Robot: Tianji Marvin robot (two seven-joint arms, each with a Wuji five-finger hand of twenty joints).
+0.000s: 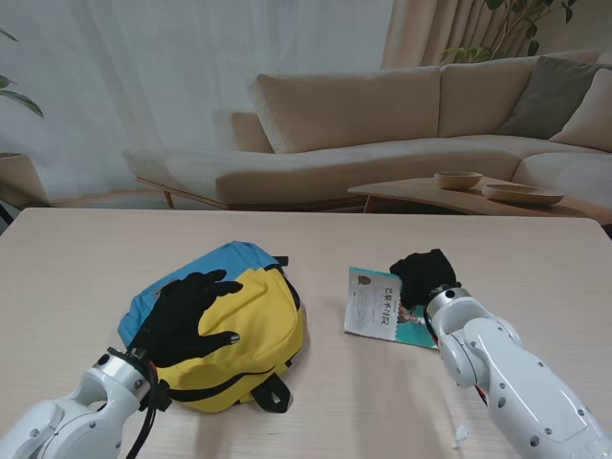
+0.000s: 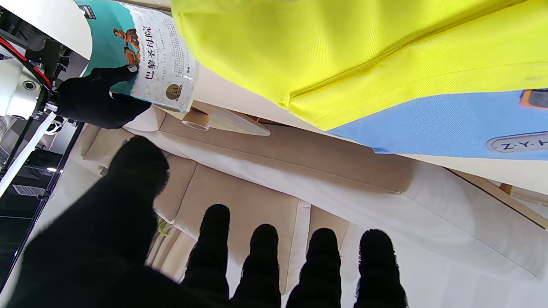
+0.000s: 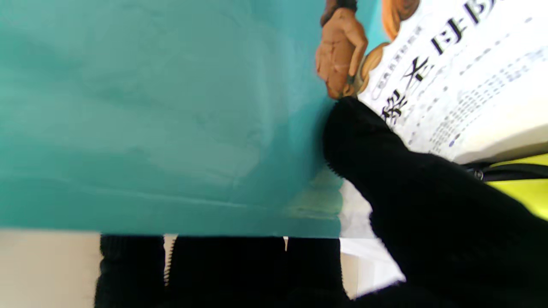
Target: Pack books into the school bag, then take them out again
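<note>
The yellow and blue school bag [image 1: 251,316] lies left of the table's middle, and its yellow panel [image 2: 342,51] fills much of the left wrist view. My left hand [image 1: 186,316] is open over the bag's near-left side, fingers [image 2: 265,256] spread and holding nothing. To the right lies a teal and white book [image 1: 375,306], one edge tilted up off the table. My right hand [image 1: 426,275] is partly closed on its far right corner. The thumb [image 3: 406,179] presses on the cover [image 3: 150,119] and the fingers [image 3: 214,265] curl under the edge. The book [image 2: 158,55] and that hand [image 2: 98,100] also show in the left wrist view.
Beyond the table's far edge stand a beige sofa [image 1: 382,124] and a low wooden coffee table [image 1: 459,198] with two bowls. A small white scrap [image 1: 460,436] lies on the table beside my right forearm. Bare light wood tabletop [image 1: 96,249] surrounds the bag.
</note>
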